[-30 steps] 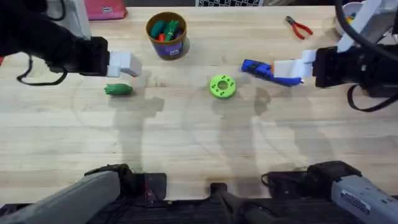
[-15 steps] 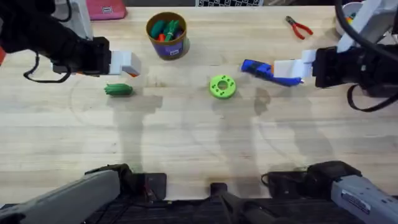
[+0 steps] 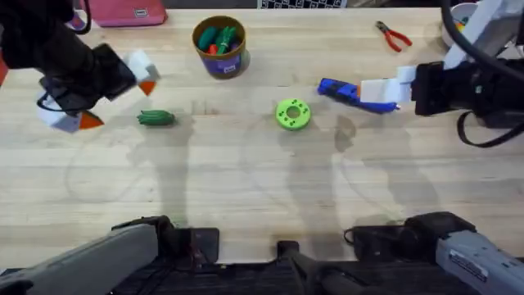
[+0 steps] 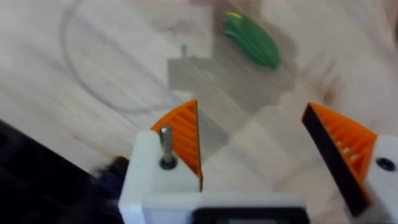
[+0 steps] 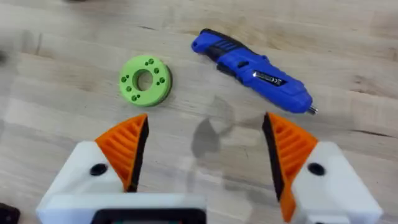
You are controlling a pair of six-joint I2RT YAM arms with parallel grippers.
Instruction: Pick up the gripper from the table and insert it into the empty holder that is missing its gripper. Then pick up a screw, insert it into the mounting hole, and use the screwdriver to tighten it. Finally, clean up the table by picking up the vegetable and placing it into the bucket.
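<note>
The left gripper [image 3: 105, 93] hangs above the far left of the table [image 3: 246, 188], turned at a slant; its white fingers with orange tips are spread wide apart and hold nothing; in the left wrist view [image 4: 267, 155] the ribbed orange pads [image 4: 183, 134] stand well apart over bare wood. The vegetable [image 3: 155, 118] lies flat on the table just to the right of that gripper, not touching it; the left wrist view shows it [image 4: 250, 38] ahead of the open fingers, beyond their shadow.

The right gripper [image 3: 385, 90] is over the right side of the table, pointing toward the middle; its fingers are also parted and empty, the two orange pads [image 5: 127, 146] seen wide apart in the right wrist view [image 5: 202, 146]. The screwdriver [image 3: 348, 92] lies on its side on the wood just beside and partly under that gripper in the overhead view; in the right wrist view it [image 5: 252, 71] rests ahead of the fingers, slanted, untouched. A lime green disc [image 3: 292, 113] with holes lies flat near the middle of the table, just left of the screwdriver; it also shows [image 5: 146, 79] ahead of the right fingers.

The bucket [image 3: 219, 47] stands upright at the far edge, left of centre, with green and orange pieces inside; it is well apart from the vegetable. Red-handled pliers [image 3: 393, 35] lie at the far right; a pink case [image 3: 131, 12] sits at the far left edge.
</note>
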